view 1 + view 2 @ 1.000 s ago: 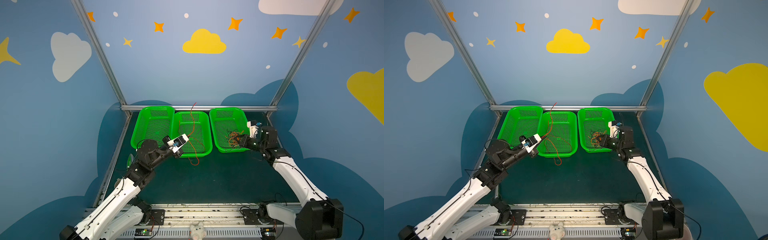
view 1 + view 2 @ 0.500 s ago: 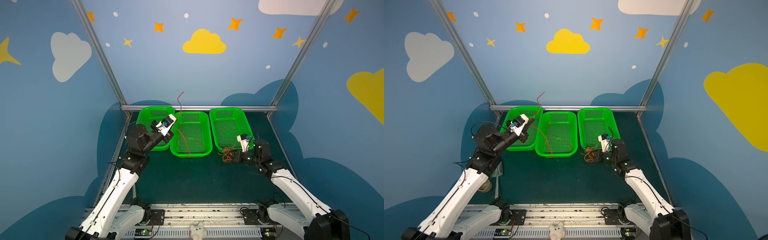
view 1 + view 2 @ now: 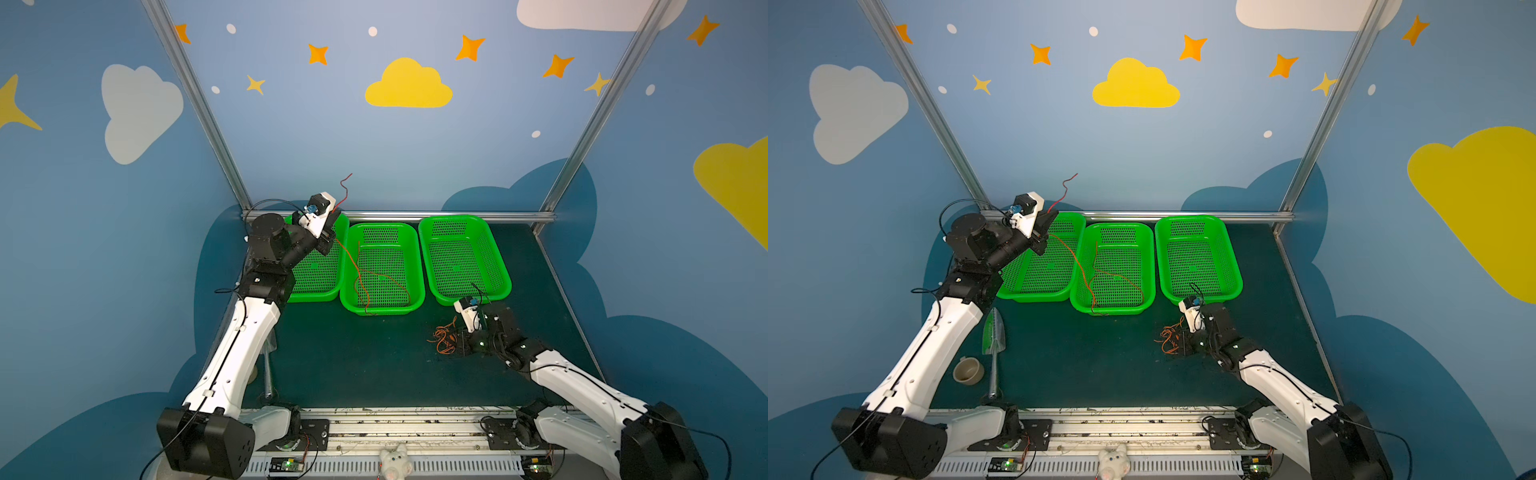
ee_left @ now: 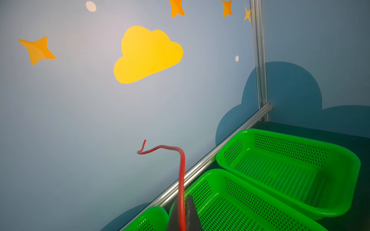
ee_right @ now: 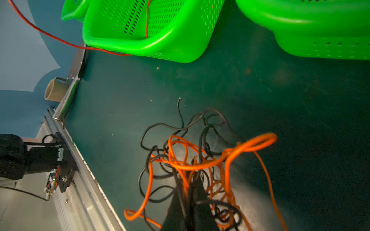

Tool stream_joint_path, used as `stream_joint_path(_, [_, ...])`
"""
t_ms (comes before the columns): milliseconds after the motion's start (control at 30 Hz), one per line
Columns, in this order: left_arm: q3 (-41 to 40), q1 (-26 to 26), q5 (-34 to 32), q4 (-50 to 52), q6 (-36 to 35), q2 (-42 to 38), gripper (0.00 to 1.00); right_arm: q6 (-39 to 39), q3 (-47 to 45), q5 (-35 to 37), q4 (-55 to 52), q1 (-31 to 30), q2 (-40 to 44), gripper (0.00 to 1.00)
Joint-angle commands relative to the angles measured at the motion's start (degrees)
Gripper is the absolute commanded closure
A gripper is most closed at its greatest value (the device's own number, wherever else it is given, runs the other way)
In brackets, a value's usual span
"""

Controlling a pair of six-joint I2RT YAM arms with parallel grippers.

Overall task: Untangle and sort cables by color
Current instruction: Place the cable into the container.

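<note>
Cables lie in 2 places. The left gripper (image 4: pixel 182 202) is raised over the far end of the left basket (image 3: pixel 311 296), and its jaws are pinched tight on the red cable (image 4: pixel 181 176). The short free end of that cable sticks up past the fingertips and curls in front of the back wall (image 3: pixel 399 158). The longer part drops from the jaws, crosses the rim between the left basket and the middle basket (image 3: pixel 382 309), and loops loosely on the middle basket's floor. In both top views 1 bend of it reaches over that basket's front rim.

The right gripper (image 5: pixel 189 192) is low over the dark green mat (image 3: pixel 353 365), just in front of the right basket (image 3: pixel 451 217) and apart from it. Its jaws are closed narrow on strands of the tangle (image 5: pixel 186 160), a knot of thin orange and black cables. The wrist view shows orange and black strands running between the 2 fingers. Most of the tangle rests on the mat beyond the fingertips, toward the middle of the table, and 1 orange loop stands up off the mat. 1 black end pokes out toward the baskets.

At the left edge of the table, a beige cup (image 3: pixel 968 370) and a trowel (image 3: pixel 993 332) with a green blade lie beside the left arm.
</note>
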State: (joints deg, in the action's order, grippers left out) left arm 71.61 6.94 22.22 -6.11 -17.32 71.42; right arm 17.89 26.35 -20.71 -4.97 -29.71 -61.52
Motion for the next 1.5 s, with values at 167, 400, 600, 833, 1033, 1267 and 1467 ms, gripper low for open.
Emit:
stream_joint_path(167, [10.7, 3.5, 2.3, -1.2, 2.7, 5.4, 0.97, -0.6, 6.2, 2.2, -1.9, -0.5, -12.1, 1.0])
stream_joint_path(400, [9.3, 4.9, 1.2, -1.8, 3.5, 9.0, 0.97, -1.1, 11.9, 2.1, -4.4, -0.5, -20.7, 1.0])
stream_joint_path(600, [-2.0, 6.8, -2.2, -8.9, 6.3, 11.0, 0.97, -1.6, 12.0, 2.6, -4.0, -0.6, -21.8, 1.0])
stream_joint_path(833, [-11.1, 8.7, -3.3, -15.1, 9.7, 16.0, 0.97, -3.7, 16.9, 5.0, -8.3, 1.3, -24.1, 1.0])
stream_joint_path(1033, [-12.0, 9.2, -1.6, -15.0, 10.6, 20.9, 0.89, -4.5, 20.2, 5.7, -10.6, 4.2, -25.4, 1.0])
stream_joint_path(1267, [-11.5, 10.6, -2.1, -14.3, 11.0, 22.3, 0.35, -2.8, 21.8, 1.1, -12.5, 10.8, -26.0, 1.0])
stream_joint_path(1467, [-10.2, 14.0, -4.2, -8.7, 3.7, 19.1, 0.23, -5.1, 19.8, -2.7, -13.1, 11.0, -21.0, 1.0])
